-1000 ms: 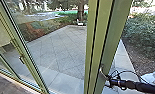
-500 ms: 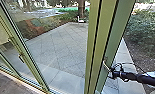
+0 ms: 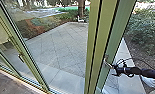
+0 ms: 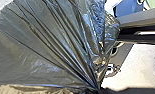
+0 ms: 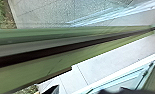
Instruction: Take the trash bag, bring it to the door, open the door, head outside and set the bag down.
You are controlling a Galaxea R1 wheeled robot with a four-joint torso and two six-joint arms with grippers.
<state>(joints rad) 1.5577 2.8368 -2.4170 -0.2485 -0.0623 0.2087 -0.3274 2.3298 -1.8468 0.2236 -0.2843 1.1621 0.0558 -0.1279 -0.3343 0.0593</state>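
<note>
With the left hand [image 4: 99, 90] grasping the trash bag [image 4: 48, 50] by its gathered neck, the robot should swing the door [image 3: 113, 41] smoothly, aligning the right hand [image 3: 113, 67], at the handle [image 3: 107, 61], closure indeterminable, and guiding the bag clear of the frame.

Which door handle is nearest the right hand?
The handle right of centre in the head view: the right hand is at it, the other handle far left.

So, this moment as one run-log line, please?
right gripper: at door handle | trash bag: pulled into folds | paved yard: outside
</note>
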